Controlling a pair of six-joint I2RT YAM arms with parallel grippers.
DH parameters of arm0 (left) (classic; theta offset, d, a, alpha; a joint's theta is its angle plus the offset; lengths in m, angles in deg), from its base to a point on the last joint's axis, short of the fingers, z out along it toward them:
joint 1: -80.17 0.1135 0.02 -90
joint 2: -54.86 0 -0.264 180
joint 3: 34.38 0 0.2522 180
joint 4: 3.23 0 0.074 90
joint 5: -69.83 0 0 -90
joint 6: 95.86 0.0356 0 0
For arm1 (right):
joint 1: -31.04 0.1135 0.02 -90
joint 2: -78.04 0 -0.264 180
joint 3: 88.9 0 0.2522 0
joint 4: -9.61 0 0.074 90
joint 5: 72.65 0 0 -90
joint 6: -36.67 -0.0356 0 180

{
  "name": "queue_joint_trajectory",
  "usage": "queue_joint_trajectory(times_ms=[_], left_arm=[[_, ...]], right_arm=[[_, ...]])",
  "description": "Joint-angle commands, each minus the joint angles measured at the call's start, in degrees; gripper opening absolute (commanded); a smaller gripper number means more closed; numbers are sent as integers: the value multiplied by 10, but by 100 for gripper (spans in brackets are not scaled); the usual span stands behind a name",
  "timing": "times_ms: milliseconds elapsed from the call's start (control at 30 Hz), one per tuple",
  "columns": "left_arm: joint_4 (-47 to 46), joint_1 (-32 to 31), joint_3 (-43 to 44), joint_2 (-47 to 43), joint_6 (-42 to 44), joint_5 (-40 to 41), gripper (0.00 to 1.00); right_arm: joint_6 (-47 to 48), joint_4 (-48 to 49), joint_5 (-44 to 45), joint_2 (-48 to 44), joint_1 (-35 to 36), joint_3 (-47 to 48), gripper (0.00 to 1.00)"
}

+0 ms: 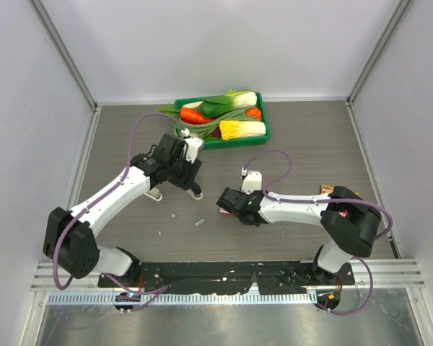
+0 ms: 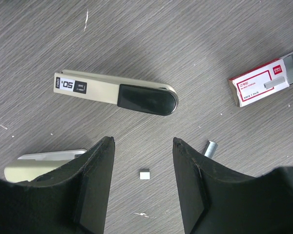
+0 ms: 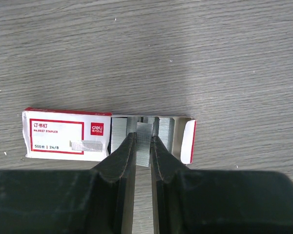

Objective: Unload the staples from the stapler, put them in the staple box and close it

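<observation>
The stapler [image 2: 116, 92], pale metal with a black end, lies flat on the table beyond my left gripper [image 2: 143, 141]. That gripper is open and empty, above the table [image 1: 193, 189]. In the top view the stapler is hidden under that arm. A tiny staple piece [image 2: 145, 174] lies below the gap between its fingers, and a short staple strip [image 2: 211, 148] lies to the right [image 1: 200, 223]. My right gripper [image 3: 143, 134] is shut on a grey strip of staples [image 3: 144, 146] over the open end of the red-and-white box [image 3: 68, 135], seen also in the top view [image 1: 227, 205].
A plain beige stapler [image 2: 44, 163] lies at the left gripper's lower left [image 1: 155, 194]. A small white camera mount sits on the right gripper. A green basket [image 1: 234, 143] of vegetables stands at the back. More grey strips fill the open box [image 3: 166, 131].
</observation>
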Motion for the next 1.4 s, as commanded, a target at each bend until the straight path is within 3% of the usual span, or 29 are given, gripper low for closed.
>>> queue_joint_trajectory(times_ms=[0, 633, 1233, 1367], left_arm=[[-23, -3, -6, -24, 8, 7, 55], [-26, -3, -14, -22, 22, 5, 54], [-23, -3, -14, -22, 20, -2, 55], [-22, -3, -14, -23, 21, -4, 55]], right_arm=[[2, 9, 11, 3, -2, 2, 5], [23, 25, 10, 18, -5, 11, 4], [48, 56, -14, 4, -6, -2, 36], [49, 59, -15, -3, -7, -5, 36]])
